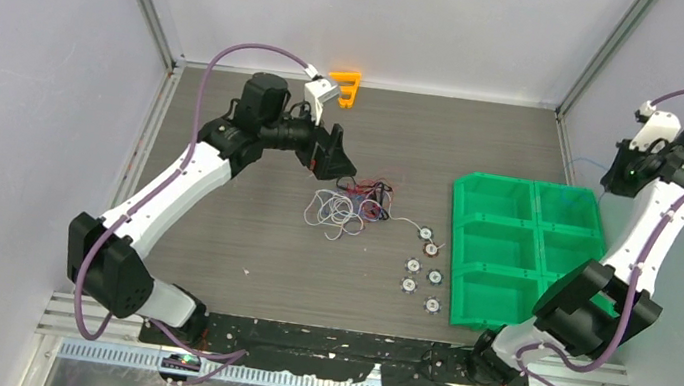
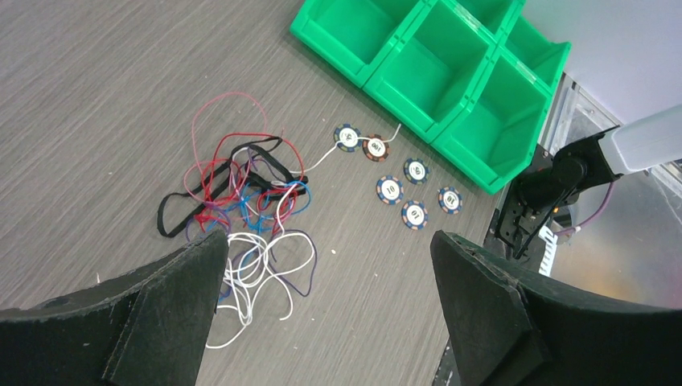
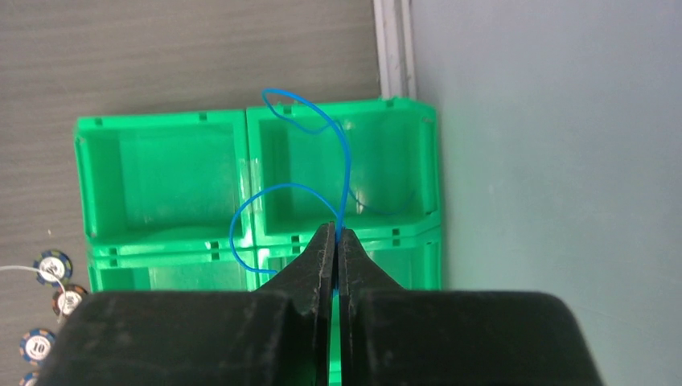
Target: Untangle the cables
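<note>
Right wrist is showing one blue cable (image 3: 349, 165) looping over the green bins (image 3: 161, 122), pinched in my fully closed right gripper (image 3: 336, 241) with that arm raised high, so I'm aiming to lower before letting go, while the other cables (image 2: 241, 193) are lying tangled on the table (image 2: 88, 88) beneath my empty, wide-open left gripper (image 2: 328, 245).

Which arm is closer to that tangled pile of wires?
Left. The left gripper hovers open just beyond the tangle; the right gripper is far off over the green bins, shut on a blue wire.
</note>
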Tool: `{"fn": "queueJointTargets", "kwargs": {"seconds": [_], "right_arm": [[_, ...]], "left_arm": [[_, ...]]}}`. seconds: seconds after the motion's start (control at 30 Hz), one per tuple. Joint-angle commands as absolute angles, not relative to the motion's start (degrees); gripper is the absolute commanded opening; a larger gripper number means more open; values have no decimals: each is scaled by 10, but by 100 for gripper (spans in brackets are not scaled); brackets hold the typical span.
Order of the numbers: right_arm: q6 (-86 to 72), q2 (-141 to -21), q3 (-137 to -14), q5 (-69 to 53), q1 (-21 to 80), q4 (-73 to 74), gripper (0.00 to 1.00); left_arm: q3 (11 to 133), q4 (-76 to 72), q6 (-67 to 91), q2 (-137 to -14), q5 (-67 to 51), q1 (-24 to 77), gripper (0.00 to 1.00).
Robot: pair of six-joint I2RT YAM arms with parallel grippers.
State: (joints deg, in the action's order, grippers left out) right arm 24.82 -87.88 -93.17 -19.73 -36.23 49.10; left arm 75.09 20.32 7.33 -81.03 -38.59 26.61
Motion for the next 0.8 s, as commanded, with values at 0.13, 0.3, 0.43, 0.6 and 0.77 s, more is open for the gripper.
{"fn": "queueJointTargets", "kwargs": {"seconds": [0.13,0.3,0.43,0.6,0.77], "right_arm": [[299,-921,-859,-180,-364,463,5],[309,-968,-853,-157,-363,443,5],[312,-999,-856,-132,-348,405,5],[330,-1032,-857,-82,-310,355,5],[374,-1064,-860,-20,-271,329,5]], "left_arm": [[810,269,34,-829,-378,255,100],[837,306,19,-850,-375,249,100],[848,325,5,-862,-369,245,100],[864,349,-23,-878,-352,240,100],[891,372,-32,-898,-344,230,99]]}}
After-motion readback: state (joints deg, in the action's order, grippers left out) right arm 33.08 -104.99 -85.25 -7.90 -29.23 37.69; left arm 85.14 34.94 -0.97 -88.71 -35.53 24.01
